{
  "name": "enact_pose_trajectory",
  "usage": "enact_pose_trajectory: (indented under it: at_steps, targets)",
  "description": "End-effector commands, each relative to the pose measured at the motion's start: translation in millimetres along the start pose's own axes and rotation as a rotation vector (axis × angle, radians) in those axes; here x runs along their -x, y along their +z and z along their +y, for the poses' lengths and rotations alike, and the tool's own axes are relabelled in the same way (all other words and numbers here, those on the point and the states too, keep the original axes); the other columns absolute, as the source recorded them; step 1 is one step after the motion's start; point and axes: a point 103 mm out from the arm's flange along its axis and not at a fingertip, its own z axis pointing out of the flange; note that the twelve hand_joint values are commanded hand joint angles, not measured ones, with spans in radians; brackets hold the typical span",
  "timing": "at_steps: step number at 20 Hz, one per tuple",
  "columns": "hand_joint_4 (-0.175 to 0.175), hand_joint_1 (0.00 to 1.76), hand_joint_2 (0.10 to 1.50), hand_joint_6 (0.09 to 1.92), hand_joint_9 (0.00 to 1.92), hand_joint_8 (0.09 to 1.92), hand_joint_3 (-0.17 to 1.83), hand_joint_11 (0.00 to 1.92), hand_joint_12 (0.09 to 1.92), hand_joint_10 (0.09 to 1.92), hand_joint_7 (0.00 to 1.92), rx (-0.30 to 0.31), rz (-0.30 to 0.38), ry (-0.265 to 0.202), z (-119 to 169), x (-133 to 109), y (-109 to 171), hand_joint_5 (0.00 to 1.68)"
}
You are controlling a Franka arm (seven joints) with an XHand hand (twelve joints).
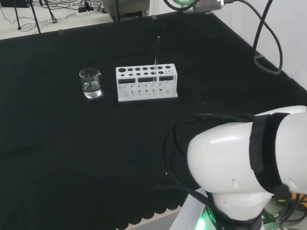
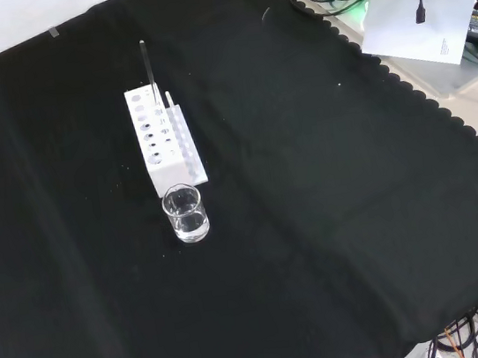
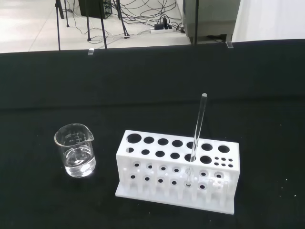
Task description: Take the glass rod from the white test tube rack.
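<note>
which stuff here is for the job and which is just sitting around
For the job:
glass rod, standing in the rack
white rack

Just there:
beaker with clear liquid, beside the rack
black cloth

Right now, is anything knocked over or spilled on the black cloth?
Nothing stands out. The white test tube rack sits flat on the cloth, the glass rod stands in one of its holes with a slight lean, and the small beaker beside the rack is upright with clear liquid inside. No puddle shows on the cloth.
</note>
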Motion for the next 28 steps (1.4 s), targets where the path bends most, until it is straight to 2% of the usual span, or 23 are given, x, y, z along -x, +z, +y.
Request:
enact_pose_trajectory:
  at_steps: [1, 2, 3, 5, 10, 17, 25, 28]
  targets:
    - [-0.149, 0.73, 1.12, 0.10, 0.30, 0.47, -0.03, 0.30, 1.01, 0.69, 0.18, 0.013, -0.006, 0.001, 1, 1, 0, 0.19]
    - [-0.146, 0.67, 1.12, 0.09, 0.14, 0.36, -0.03, 0.15, 1.04, 0.65, 0.09, 0.011, -0.004, 0.004, 1, 2, 0, 0.09]
    - [-0.145, 0.64, 1.12, 0.09, 0.07, 0.31, -0.03, 0.07, 1.06, 0.63, 0.04, 0.009, -0.003, 0.007, 2, 3, 1, 0.04]
    - [-0.144, 0.61, 1.12, 0.09, 0.01, 0.27, -0.03, 0.01, 1.07, 0.62, 0.01, 0.007, 0.000, 0.011, 3, 5, 1, 0.01]
    - [-0.143, 0.61, 1.12, 0.09, 0.00, 0.26, -0.03, 0.00, 1.07, 0.62, 0.00, 0.003, 0.009, 0.004, 7, 6, -1, 0.00]
    - [-0.142, 0.60, 1.13, 0.09, 0.00, 0.30, -0.04, 0.00, 1.08, 0.67, 0.00, -0.007, 0.011, -0.018, 30, 8, -3, 0.00]
    - [-0.140, 0.59, 1.14, 0.09, 0.00, 0.38, -0.04, 0.00, 1.14, 0.73, 0.00, -0.020, 0.035, 0.005, 80, 20, 5, 0.00]
    - [-0.140, 0.59, 1.14, 0.09, 0.00, 0.41, -0.04, 0.00, 1.16, 0.75, 0.00, -0.017, 0.035, -0.009, 99, 22, 10, 0.00]
